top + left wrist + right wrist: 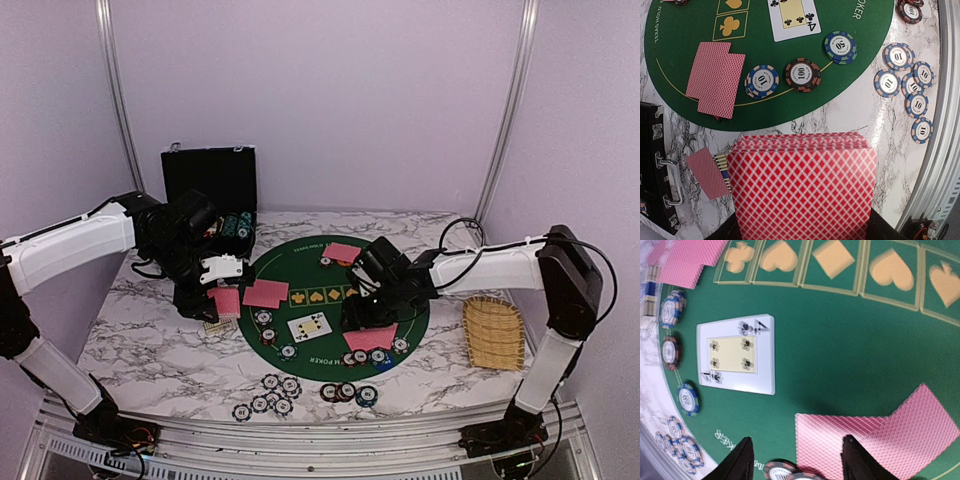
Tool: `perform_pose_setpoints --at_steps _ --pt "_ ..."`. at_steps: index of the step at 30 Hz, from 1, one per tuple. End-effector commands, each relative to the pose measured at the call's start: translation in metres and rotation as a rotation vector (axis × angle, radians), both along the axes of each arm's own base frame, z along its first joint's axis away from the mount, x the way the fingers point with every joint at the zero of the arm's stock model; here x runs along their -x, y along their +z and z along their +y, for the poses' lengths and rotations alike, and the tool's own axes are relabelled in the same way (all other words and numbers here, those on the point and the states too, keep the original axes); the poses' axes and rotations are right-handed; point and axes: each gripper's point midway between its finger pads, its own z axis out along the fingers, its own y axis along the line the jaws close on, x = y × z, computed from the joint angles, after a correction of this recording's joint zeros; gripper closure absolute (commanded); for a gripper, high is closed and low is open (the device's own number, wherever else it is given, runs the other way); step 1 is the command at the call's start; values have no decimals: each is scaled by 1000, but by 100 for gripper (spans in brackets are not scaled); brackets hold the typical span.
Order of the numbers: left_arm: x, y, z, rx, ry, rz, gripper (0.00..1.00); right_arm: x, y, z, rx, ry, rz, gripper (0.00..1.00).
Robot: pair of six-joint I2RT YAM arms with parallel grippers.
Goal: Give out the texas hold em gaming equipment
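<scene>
The marble table (150, 350) has its widest bare stretch at the near left, between the front rail (300, 430) and the round green mat (300, 265). A narrower bare strip lies between the mat's right edge and the woven tray (493, 332). Along the near edge, a cluster of blue-and-white chips (270, 393) and a short row of darker chips (347, 392) sit close to the rail. The black case (210, 185) stands open at the far left corner.

On the mat, a four of clubs (310, 326) lies face up near the front. There are face-down pairs at the left (265, 293), the far side (342, 252) and the near right (875, 440). Three chips (802, 74) follow the mat's near-left rim.

The left arm reaches in from the left with its elbow raised and its wrist turned down over the marble, just off the mat's left edge. The left gripper (215, 290) is clamped on a deck of red-backed cards (802, 187), held above the table. A loose face-down card (707, 172) lies on the marble under it, near the case.

The right arm rises at the right side. Its forearm runs leftward over the strip beside the tray, and its wrist tips down over the mat. The right gripper (797, 462) hangs over the near-right pair with its jaws apart and nothing between them. That pair lies flat on the green.
</scene>
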Motion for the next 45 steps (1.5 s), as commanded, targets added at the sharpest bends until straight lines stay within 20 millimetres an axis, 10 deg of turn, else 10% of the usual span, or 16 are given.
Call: perform_pose_setpoints --at_steps 1,6,16,45 --pt "-1 14 -4 36 23 2 100 -13 85 54 -317 -15 -60 29" --pt "-6 16 -11 56 42 5 100 1 125 108 -638 50 27 19" --pt "-11 21 -20 97 69 12 100 30 139 178 -902 161 192 16" --pt "8 25 -31 171 27 88 100 42 129 245 -1015 233 333 12"
